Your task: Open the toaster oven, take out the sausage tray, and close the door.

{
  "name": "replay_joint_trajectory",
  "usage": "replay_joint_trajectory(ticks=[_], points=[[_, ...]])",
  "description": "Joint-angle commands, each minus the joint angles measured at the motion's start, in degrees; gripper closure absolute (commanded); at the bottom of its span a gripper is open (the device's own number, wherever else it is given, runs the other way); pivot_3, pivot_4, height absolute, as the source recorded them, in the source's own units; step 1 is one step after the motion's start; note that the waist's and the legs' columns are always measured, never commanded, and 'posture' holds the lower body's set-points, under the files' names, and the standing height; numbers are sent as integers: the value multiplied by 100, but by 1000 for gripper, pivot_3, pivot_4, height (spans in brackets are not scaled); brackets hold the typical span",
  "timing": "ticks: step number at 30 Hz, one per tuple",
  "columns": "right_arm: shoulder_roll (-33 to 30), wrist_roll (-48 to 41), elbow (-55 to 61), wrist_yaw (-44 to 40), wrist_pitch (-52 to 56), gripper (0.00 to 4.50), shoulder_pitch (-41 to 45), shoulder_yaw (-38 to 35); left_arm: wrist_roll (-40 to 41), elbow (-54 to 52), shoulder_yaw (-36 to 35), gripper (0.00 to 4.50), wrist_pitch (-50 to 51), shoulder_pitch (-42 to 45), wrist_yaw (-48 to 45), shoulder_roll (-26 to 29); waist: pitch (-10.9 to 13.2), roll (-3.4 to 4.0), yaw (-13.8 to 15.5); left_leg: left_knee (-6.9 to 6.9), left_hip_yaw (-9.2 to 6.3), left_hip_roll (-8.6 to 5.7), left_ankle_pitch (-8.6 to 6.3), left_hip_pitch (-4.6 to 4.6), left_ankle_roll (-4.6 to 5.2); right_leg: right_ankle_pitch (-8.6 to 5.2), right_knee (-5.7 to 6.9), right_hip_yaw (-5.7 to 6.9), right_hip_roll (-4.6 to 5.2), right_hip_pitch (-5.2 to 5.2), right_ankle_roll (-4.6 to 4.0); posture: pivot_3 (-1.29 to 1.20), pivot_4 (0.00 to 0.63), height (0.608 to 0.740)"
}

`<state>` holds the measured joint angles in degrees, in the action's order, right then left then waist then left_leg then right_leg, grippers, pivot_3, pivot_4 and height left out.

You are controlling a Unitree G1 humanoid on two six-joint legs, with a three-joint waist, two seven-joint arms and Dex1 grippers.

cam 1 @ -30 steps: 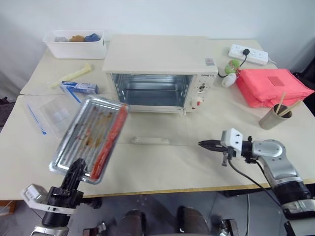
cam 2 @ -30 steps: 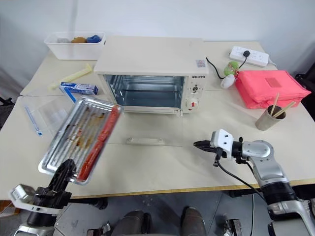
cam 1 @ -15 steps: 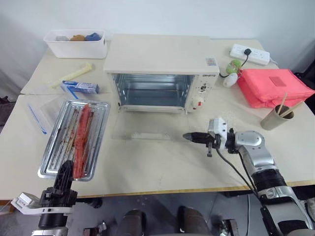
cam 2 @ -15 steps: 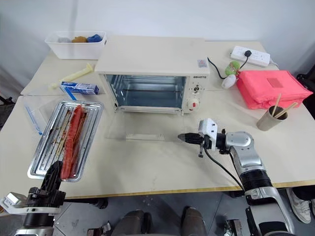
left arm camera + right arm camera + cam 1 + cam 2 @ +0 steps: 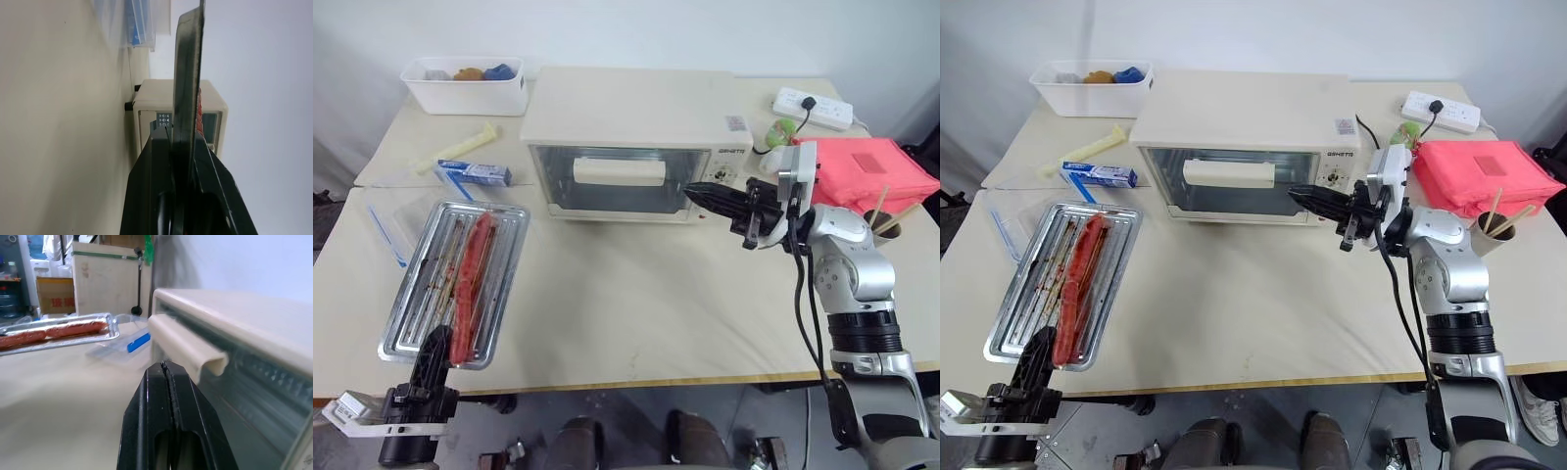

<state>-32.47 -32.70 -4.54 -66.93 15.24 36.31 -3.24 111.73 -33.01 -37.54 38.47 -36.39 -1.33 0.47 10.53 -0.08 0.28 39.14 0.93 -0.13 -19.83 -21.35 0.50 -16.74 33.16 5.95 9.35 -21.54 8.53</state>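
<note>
Though small, black lettering on toaster oven (image 5: 626, 127) panel unreadable.

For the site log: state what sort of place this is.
Probably a lab or test room staged as a kitchen counter: a toaster oven and sausage tray sit on plain tables with a power strip, stacked boxes behind.

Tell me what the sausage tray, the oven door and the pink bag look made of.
Sausage tray: shiny silvery metal, reflective rim. Door: clear glass pane, probably, with see-through interior; cream handle looks painted metal or plastic. Pink bag: soft fabric, judging by seams and folds.
</note>
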Motion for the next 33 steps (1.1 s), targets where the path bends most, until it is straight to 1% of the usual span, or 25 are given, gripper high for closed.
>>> replay_joint_trajectory(ticks=[1, 2, 5, 7, 10, 12, 13, 14, 15, 17, 19, 22, 26, 29, 31, 32, 33], points=[[-412, -154, 726, -282, 76, 4138, -456, -222, 127, -184, 115, 4500, 238, -277, -395, 380, 0, 0, 43, 0, -1, 0, -3, -2, 4, 0, -3, 0, 1, 0, 0, 0, 150, 740], [-527, -130, 891, -353, -8, 3935, -655, -259, 127, -179, 192, 4500, 314, -316, -475, 526, 0, 1, 52, 0, 1, -2, -9, -3, 6, 0, -7, 0, 0, 0, 0, 0, 150, 740], [-856, -263, 1368, -428, 103, 2921, -1330, -517, 127, -19, 314, 4500, 491, -126, -608, 966, 1, 2, 85, 0, 17, -7, -19, -4, 17, 0, -20, -4, 1, 1, 0, 0, 150, 740], [-1059, -229, 1599, -477, 48, 2263, -1773, -684, 127, 171, 396, 4500, 705, 51, -622, 1387, 1, 3, 138, 0, 17, -10, -20, -4, 18, 0, -21, -2, 0, 2, 0, 0, 150, 740], [-1227, -198, 1853, -397, -17, 1271, -2298, -918, 127, 487, 551, 4500, 1093, 329, -689, 2086, 1, 7, 111, 0, 25, -16, -20, 1, 18, 0, -19, -3, -1, 4, 0, 0, 150, 740], [-1268, -205, 2299, -254, 10, 632, -2888, -1153, 127, 862, 788, 4500, 1465, 823, -690, 2639, 0, 9, 112, 0, 34, -14, -19, 14, 18, 0, -18, -9, -1, 4, 0, 0, 150, 740], [-1271, -215, 2477, -178, 20, 248, -3089, -1230, 127, 1006, 856, 4500, 1599, 970, -712, 2810, 0, 13, 115, 0, 33, -10, -17, 15, 13, 0, -16, -7, -5, 3, 0, 0, 150, 740], [-1139, -422, 2668, -48, 33, 69, -3311, -1445, 127, 1238, 1006, 4500, 1750, 1274, -653, 2982, 0, 17, 120, 0, 32, -9, -16, 16, 11, 0, -10, -7, -6, 2, 0, 0, 150, 740], [-1130, -460, 2810, 35, 56, 69, -3506, -1579, 127, 1436, 1154, 4500, 1899, 1532, -615, 3155, 0, 24, 130, 0, 32, -9, -14, 18, 9, 0, 0, -8, -6, 1, 0, 0, 150, 740], [-1236, -859, 3057, 119, 448, 69, -3875, -1891, 127, 1785, 1444, 4500, 2164, 2045, -568, 3415, 1, 26, 123, -1, 32, -11, -11, 20, 7, 0, 24, -12, -5, 0, 1, 0, 150, 740], [-1309, -1040, 3218, 174, 622, 69, -4072, -2054, 127, 1976, 1584, 4500, 2320, 2291, -563, 3560, 1, 25, 100, 0, 34, -12, -9, 26, 8, 1, 30, -18, -4, 1, 2, 0, 150, 740], [-1253, -866, 3466, 211, 412, 69, -4691, -2457, 127, 2536, 2135, 4500, 2533, 3153, -391, 3769, 1, 29, 109, -1, 38, -8, -11, 32, 5, 2, 35, -21, -6, -2, 4, 0, 150, 740], [-1252, -728, 3588, 151, 206, 69, -5189, -2691, 127, 3042, 2601, 4500, 2646, 3867, -222, 3875, 1, 28, 124, -1, 35, -11, -6, 29, 0, 2, 44, -19, -7, -5, 5, 0, 150, 740], [-1229, -661, 3594, 173, 114, 69, -5436, -2813, -236, 3521, 3005, 4500, 2855, 4546, -211, 3839, 1, 28, 122, -1, 41, -14, -5, 32, 1, 6, 42, -23, -6, -3, 11, 0, 150, 740], [-1185, -583, 3637, 226, 43, 69, -5675, -2975, -967, 4042, 3515, 4500, 3173, 5405, -396, 3651, 1, 28, 174, -1, 41, -15, -1, 32, 0, 7, 44, -21, -6, -3, 13, 0, 150, 740], [-1172, -556, 3672, 247, 21, 69, -5772, -3037, -1277, 4228, 3701, 4500, 3341, 5720, -540, 3591, 2, 27, 191, -1, 50, -22, 6, 27, 0, 8, 45, -17, -7, -3, 16, 0, 150, 740], [-1139, -556, 3715, 299, 9, 69, -5835, -3086, -1514, 4478, 3776, 4500, 3329, 5973, -471, 3444, 1, 28, 213, -1, 71, -23, 8, 26, -1, 9, 45, -16, -8, -4, 18, 0, 150, 740]])
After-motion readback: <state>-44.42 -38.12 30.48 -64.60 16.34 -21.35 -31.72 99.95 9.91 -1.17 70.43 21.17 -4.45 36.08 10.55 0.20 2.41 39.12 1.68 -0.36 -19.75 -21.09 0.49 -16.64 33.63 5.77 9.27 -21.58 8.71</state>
